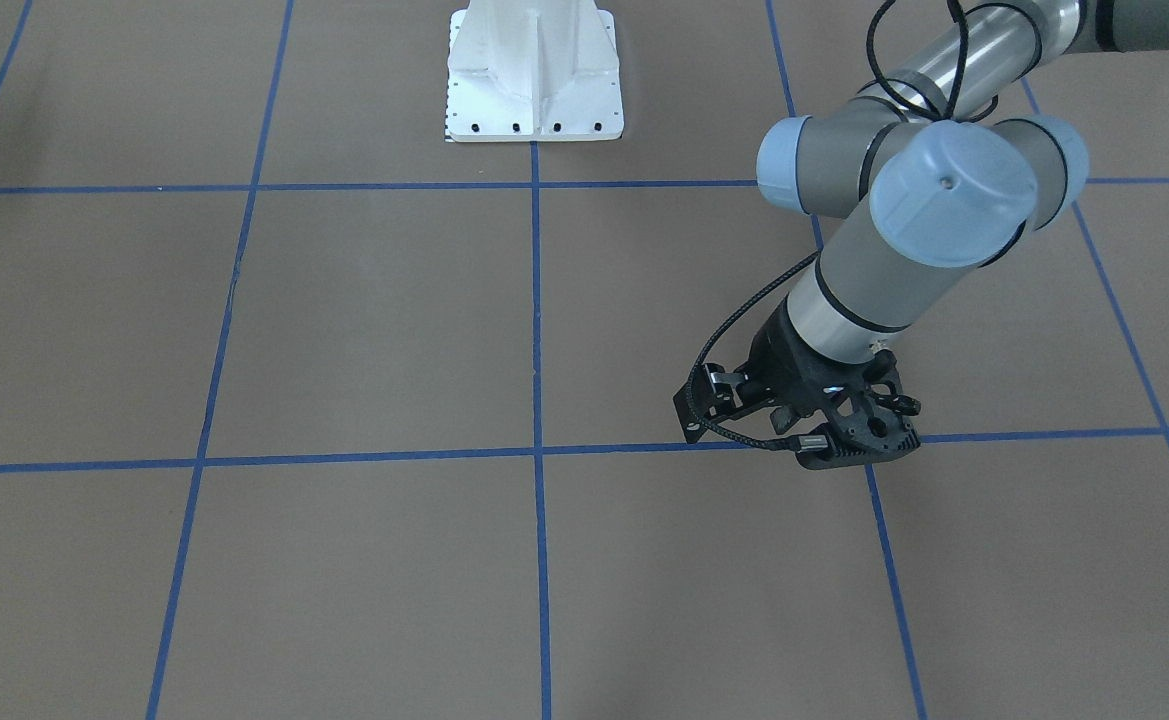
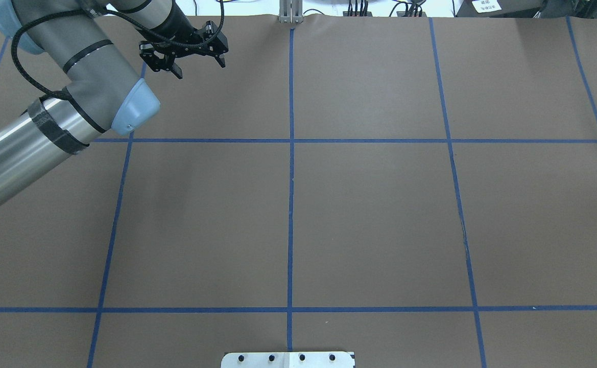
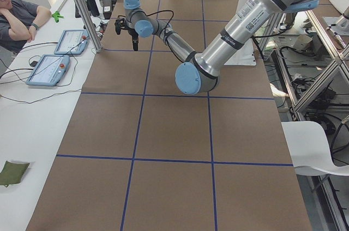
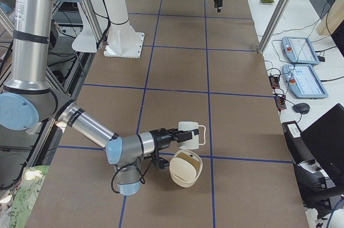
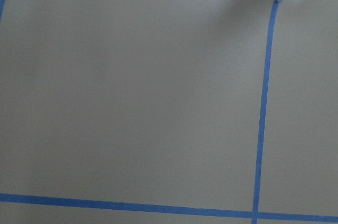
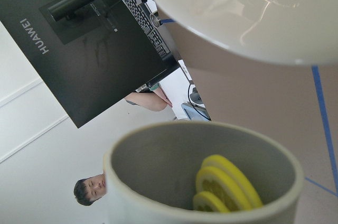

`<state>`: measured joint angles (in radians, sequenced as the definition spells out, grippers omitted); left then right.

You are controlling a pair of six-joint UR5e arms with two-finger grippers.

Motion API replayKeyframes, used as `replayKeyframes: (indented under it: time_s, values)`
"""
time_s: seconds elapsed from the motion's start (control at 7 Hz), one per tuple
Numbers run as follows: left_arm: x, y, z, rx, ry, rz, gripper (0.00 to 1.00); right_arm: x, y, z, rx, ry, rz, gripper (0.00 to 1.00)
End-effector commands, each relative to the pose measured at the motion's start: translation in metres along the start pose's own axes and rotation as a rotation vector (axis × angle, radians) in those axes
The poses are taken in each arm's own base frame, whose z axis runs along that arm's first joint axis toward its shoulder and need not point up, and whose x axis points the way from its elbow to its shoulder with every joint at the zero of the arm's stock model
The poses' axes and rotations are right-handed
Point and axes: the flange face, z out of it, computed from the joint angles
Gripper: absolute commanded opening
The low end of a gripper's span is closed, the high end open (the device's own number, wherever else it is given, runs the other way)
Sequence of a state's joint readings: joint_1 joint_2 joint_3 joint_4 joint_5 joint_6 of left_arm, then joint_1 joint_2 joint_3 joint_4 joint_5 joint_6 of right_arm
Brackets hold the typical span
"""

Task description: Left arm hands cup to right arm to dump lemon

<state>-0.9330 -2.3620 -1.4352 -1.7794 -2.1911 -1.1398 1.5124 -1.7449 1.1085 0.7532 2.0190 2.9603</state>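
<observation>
Jaws of the left gripper [image 2: 198, 64] stand apart, pointing down over the brown table [image 2: 369, 214] at its far left in the overhead view, close to a blue tape line [image 2: 291, 204]. At the other end of the table, near in the exterior right view, the right gripper [image 4: 176, 133] reaches in from the left with its tip at the cup [image 4: 189, 134]. Only that side view shows it, with its jaws clamped on the cup. The cup sits above the table with its squared handle on the right, just above a cream bowl [image 4: 185, 170] whose tan inside faces the camera. From the right wrist, the cup's grey inside [image 6: 158, 182] fills the bottom of the view. The lemon [image 6: 227, 184] lies inside it as overlapping yellow slices against the right of the inner wall. The bowl's glossy white surface [image 6: 248, 12] is close above the cup's rim. Behind are a dark HUAWEI monitor [image 6: 90, 49] and an operator's face [image 6: 91, 189].
</observation>
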Motion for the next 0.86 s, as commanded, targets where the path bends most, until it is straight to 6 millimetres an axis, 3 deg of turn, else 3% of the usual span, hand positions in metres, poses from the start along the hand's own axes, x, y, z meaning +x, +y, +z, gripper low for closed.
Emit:
replayKeyframes:
  time_s: [0.0,0.71]
  values:
    - [0.001,0.001,0.002,0.003,-0.003,0.002,1.0,0.002,-0.007,-0.006,0.002,-0.026,0.117,0.11]
    - [0.001,0.001,0.003,0.004,-0.006,0.001,1.0,-0.006,-0.003,0.006,-0.023,-0.035,0.324,0.18]
